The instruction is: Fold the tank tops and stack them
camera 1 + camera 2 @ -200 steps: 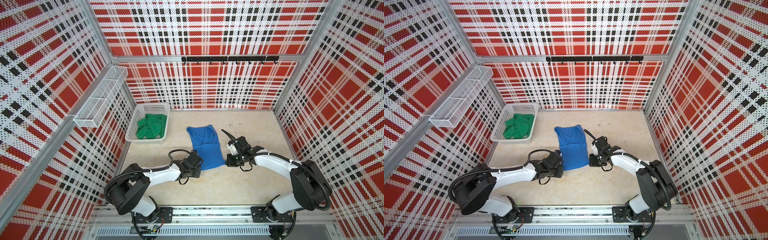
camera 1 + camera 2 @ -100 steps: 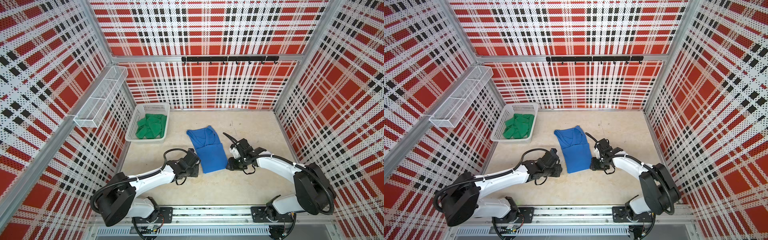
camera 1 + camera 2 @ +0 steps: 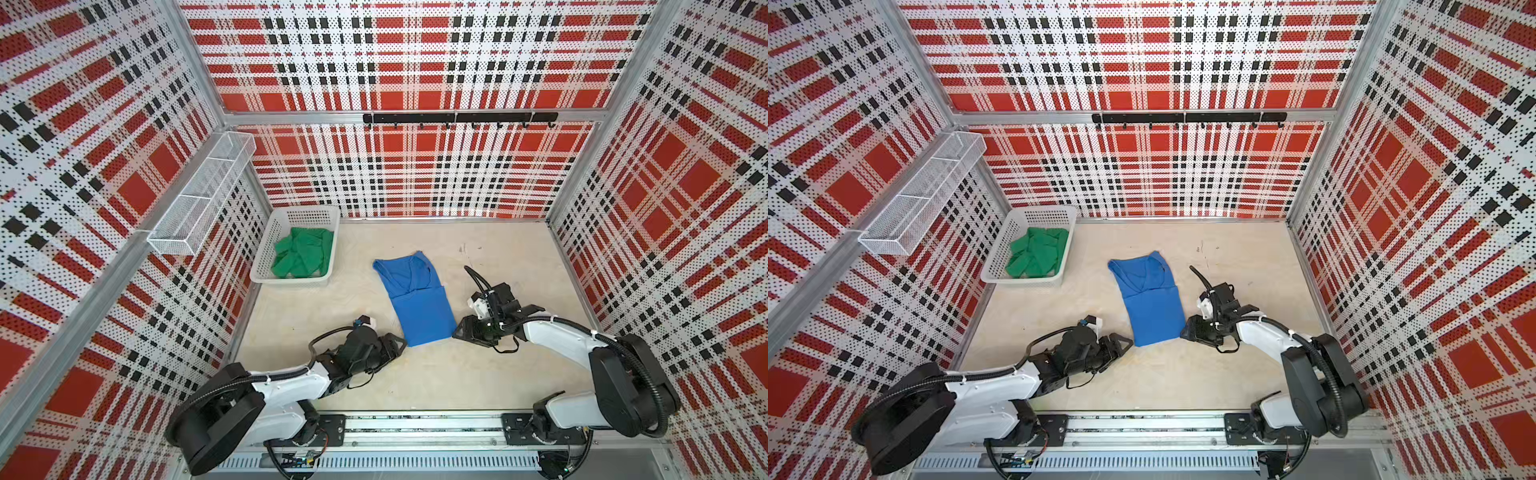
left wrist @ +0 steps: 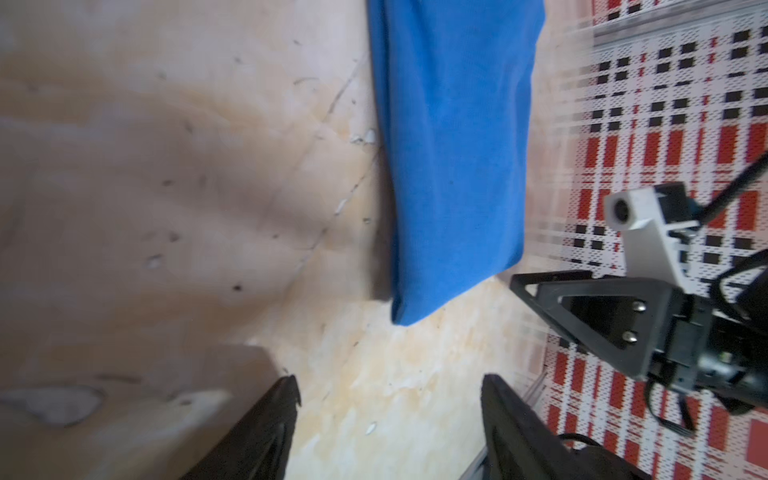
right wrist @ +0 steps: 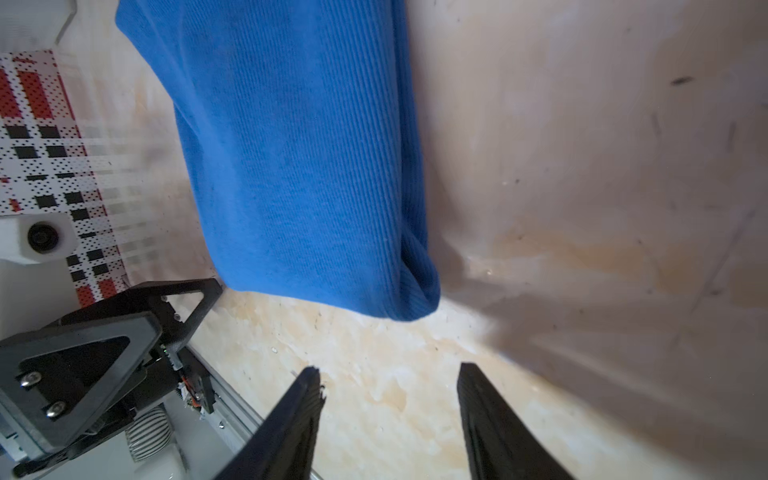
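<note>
Nearest us, the left pincer is spread with nothing between the jaws, low over the bare desk. The right pincer is likewise spread and empty. The blue tank top lies flat just ahead of both and between them, one near corner close to each set of tips. We judge this is the setup for taking both corners at once. The top looks folded crosswise, its lower part turned up over the body, straps at the end away from the pincers, so we'd call the next step another fold toward the straps. Risk: the layered edge by the right pincer could slip apart if only one layer is caught. Well beyond the left pincer, the green tank top sits crumpled in the white basket, not yet folded. Stacking not begun.
</note>
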Tool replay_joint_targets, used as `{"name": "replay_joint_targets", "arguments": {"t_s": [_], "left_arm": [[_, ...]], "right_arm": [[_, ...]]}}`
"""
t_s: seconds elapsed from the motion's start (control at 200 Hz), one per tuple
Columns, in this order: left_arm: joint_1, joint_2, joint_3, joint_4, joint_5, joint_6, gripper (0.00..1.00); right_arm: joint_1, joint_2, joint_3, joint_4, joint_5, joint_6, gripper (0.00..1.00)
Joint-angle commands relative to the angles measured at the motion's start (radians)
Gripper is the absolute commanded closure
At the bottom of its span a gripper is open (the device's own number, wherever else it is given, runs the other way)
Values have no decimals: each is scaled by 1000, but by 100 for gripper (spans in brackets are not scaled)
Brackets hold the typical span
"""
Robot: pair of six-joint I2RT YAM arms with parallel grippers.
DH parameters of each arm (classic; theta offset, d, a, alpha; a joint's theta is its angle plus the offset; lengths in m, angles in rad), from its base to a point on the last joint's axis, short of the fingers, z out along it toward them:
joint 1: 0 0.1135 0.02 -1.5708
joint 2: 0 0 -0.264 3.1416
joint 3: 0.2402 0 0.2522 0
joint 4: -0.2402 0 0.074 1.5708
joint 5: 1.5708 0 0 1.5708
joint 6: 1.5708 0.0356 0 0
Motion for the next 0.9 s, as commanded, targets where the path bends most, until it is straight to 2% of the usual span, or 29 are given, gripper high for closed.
{"name": "replay_joint_targets", "arguments": {"t_s": [0.0, 0.17, 0.341, 0.697, 0.892], "left_arm": [[-17, 46, -9, 168, 14, -109, 29], [-43, 150, -35, 271, 16, -191, 47], [-47, 221, -64, 345, -11, -231, 50], [-70, 405, -62, 538, -5, -302, 50], [-84, 493, -57, 614, -15, -335, 56]], "right_arm": [[-16, 23, -12, 78, -53, 14, 46], [-17, 41, -23, 102, -53, 20, 52], [-17, 54, -54, 146, -58, 35, 55], [-17, 110, -68, 246, -60, 57, 62], [-17, 149, -68, 304, -64, 70, 64]]}}
